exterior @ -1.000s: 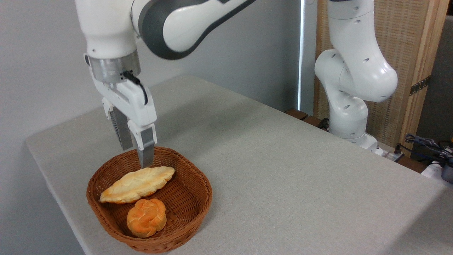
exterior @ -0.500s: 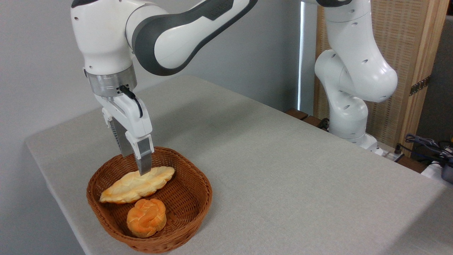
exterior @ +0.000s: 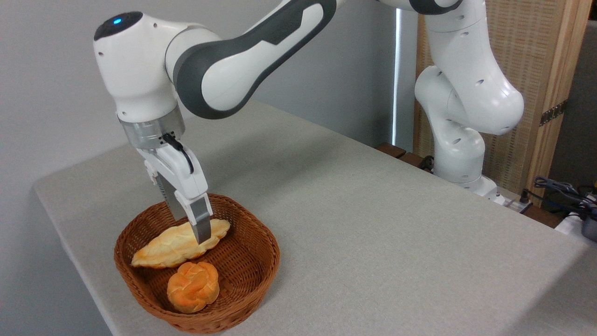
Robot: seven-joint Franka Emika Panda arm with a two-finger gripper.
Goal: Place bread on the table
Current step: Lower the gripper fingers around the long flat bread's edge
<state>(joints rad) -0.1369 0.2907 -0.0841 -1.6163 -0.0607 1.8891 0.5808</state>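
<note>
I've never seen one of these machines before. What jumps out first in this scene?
The big white robot arm sweeps in from the right and reaches down into a brown wicker basket near the table's front left corner. Its gripper straddles a long braided bread lying in the basket. A small round orange bun sits in front of the loaf.

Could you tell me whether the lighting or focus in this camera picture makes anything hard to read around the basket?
In the fixed camera view the light is soft and even; the bread, the round bun and the basket weave are sharp. No glare on the table, only faint shadows. The gripper fingers overlap in line of sight, so their spacing reads poorly. The lower right corner looks slightly hazy.
</note>
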